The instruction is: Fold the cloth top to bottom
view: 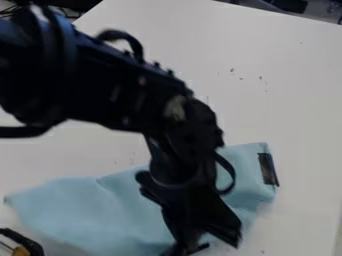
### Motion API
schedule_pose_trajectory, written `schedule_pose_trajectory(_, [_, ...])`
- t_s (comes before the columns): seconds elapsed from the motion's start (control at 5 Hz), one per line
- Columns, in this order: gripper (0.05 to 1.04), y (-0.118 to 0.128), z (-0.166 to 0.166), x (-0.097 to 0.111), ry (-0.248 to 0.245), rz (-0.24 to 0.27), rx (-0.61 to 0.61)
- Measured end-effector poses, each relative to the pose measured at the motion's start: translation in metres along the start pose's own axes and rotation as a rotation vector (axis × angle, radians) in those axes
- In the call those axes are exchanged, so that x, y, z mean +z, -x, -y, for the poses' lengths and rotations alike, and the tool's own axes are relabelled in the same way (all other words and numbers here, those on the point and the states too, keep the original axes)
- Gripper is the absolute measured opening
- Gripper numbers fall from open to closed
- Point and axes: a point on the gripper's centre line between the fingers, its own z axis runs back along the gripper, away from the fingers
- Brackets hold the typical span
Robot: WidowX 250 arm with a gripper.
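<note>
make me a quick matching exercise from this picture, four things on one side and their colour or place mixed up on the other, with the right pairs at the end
Things
1. cloth
2. table
3. dark patch
4. gripper

Colours and places
A. at the cloth's upper right end
B. black, near the bottom edge of the view
C. white, underneath the cloth
D. light blue, lying spread out

Right pairs: 1-D, 2-C, 3-A, 4-B
</note>
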Motion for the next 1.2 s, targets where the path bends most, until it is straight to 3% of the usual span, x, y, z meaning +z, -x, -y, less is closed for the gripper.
schedule_pose_trajectory(0.2, [0.118, 0.006, 0.011, -0.012, 0.019, 0.003, 0.026])
schedule_pose_trajectory(0.4, [0.311, 0.008, 0.009, -0.015, 0.021, 0.006, 0.015])
schedule_pose_trajectory(0.6, [0.609, 0.009, 0.006, -0.016, 0.015, -0.01, 0.012])
schedule_pose_trajectory(0.8, [0.907, 0.005, 0.004, -0.012, -0.03, -0.045, -0.006])
schedule_pose_trajectory(1.0, [1.013, -0.005, 0.01, 0.001, -0.112, -0.055, -0.031])
schedule_pose_trajectory(1.2, [1.009, -0.019, 0.021, 0.021, -0.197, -0.035, -0.043])
